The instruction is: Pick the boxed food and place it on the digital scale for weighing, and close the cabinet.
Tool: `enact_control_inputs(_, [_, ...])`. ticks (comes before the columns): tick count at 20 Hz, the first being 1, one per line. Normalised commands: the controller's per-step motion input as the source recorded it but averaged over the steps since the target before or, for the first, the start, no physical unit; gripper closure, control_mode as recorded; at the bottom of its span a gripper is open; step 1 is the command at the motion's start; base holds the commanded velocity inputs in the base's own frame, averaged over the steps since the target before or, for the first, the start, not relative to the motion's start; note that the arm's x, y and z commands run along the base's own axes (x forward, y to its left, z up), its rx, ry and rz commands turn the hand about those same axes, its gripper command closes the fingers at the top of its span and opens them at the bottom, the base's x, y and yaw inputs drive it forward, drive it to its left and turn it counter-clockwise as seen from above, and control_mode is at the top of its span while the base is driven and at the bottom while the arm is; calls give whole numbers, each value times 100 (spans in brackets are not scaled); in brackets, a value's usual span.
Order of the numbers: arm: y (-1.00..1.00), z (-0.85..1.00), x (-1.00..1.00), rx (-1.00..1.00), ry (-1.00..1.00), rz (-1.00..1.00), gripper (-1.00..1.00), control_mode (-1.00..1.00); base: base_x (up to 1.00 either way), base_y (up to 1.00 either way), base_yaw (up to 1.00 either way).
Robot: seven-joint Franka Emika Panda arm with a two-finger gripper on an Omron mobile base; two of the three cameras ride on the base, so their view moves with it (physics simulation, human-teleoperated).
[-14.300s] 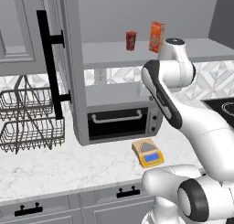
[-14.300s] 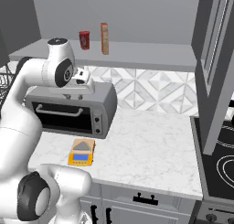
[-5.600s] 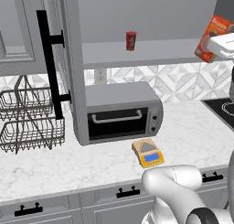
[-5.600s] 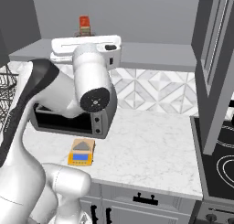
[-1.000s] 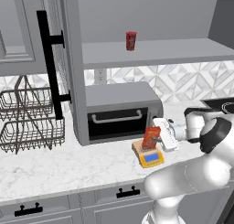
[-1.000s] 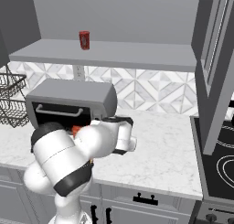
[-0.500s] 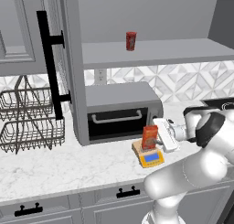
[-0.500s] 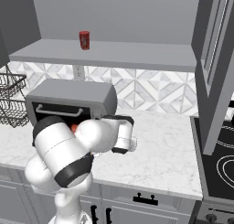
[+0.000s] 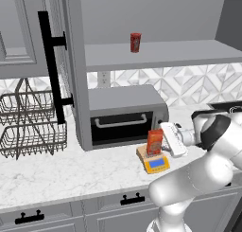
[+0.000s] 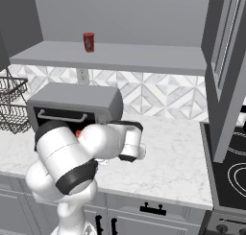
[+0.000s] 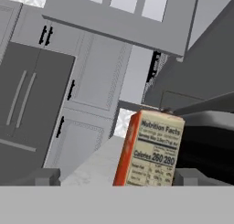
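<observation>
The boxed food (image 9: 155, 141) is an orange-red carton that stands upright on the yellow digital scale (image 9: 156, 164), just in front of the toaster oven. My gripper (image 9: 163, 139) is level with the box, coming from its right, and is open. In the hand view the box (image 11: 153, 149) shows its nutrition panel between my spread fingertips (image 11: 45, 176), with a gap on either side. From the right base view my arm covers all but a red sliver of the box (image 10: 78, 133). The cabinet (image 9: 156, 53) is open; its left door (image 9: 73, 79) with a black bar handle (image 9: 51, 70) swings out.
A red can (image 9: 135, 42) stands on the cabinet shelf. The grey toaster oven (image 9: 124, 113) sits behind the scale, and a wire dish rack (image 9: 28, 129) is at the left. The right cabinet door (image 10: 226, 76) hangs open over the stove (image 10: 233, 174).
My jaws have spread apart and let go of the boxed food, which stays upright on the scale. The hand has barely shifted.
</observation>
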Motion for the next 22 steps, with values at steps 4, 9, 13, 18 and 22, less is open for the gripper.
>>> enact_control_inputs(4, [-42,18,-3,2,-1,-6,-100,-100,0,0,0])
enact_control_inputs(9, [-34,57,-51,5,-15,-23,-100,-100,0,0,0])
enact_control_inputs(13, [-37,43,-72,5,-16,-26,-100,-100,0,0,0])
enact_control_inputs(18, [-23,67,-83,6,-28,-34,-100,-100,0,0,0])
enact_control_inputs(22, [-45,94,-73,9,-27,-34,-100,-100,0,0,0])
